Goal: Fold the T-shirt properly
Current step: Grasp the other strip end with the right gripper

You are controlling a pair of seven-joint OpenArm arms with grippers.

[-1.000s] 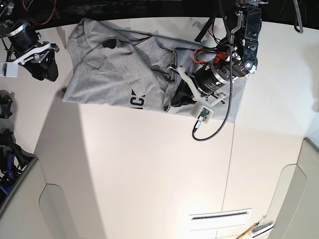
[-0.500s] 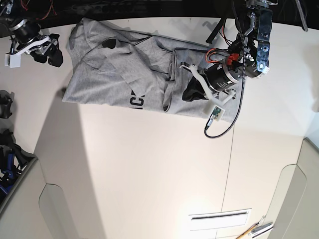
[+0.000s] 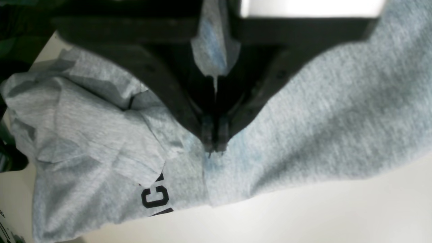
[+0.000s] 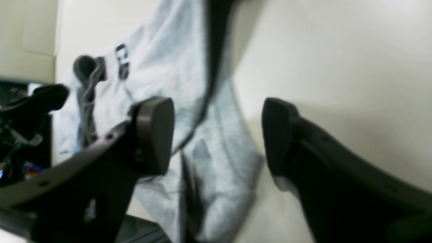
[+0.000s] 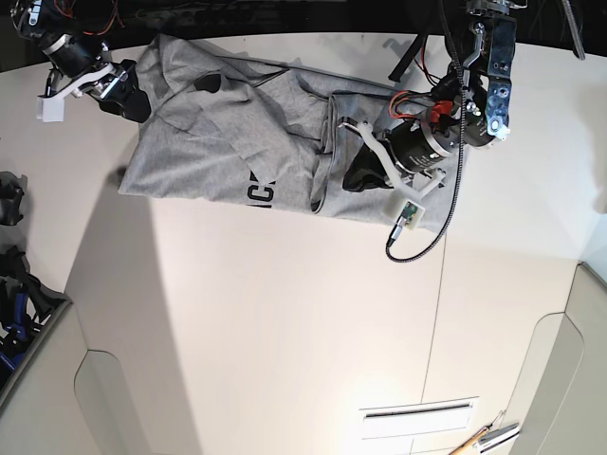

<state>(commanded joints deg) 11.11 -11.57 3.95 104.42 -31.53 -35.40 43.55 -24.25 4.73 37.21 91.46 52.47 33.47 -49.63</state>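
The heather-grey T-shirt (image 5: pixel 218 142) lies crumpled across the far part of the white table (image 5: pixel 303 322), with black lettering (image 5: pixel 261 192) showing at its near edge. My left gripper (image 5: pixel 358 175) is at the shirt's right part. In the left wrist view the left gripper (image 3: pixel 214 143) is shut, empty, over the T-shirt (image 3: pixel 320 111), and cloth lies beneath the jaws. My right gripper (image 5: pixel 128 95) hovers at the shirt's far left corner. In the right wrist view the right gripper (image 4: pixel 216 135) is open above the T-shirt (image 4: pixel 162 57), with nothing between its fingers.
A black cable (image 5: pixel 422 237) loops from the left wrist onto the table near the shirt. Dark gear (image 5: pixel 14 284) sits at the left edge. A pen and a metal tool (image 5: pixel 488 438) lie at the front right, beside a slot (image 5: pixel 417 412).
My right arm has swung up and to the right, from the table's left side to the shirt's far left corner. The left gripper, shut on nothing, shifted slightly right.
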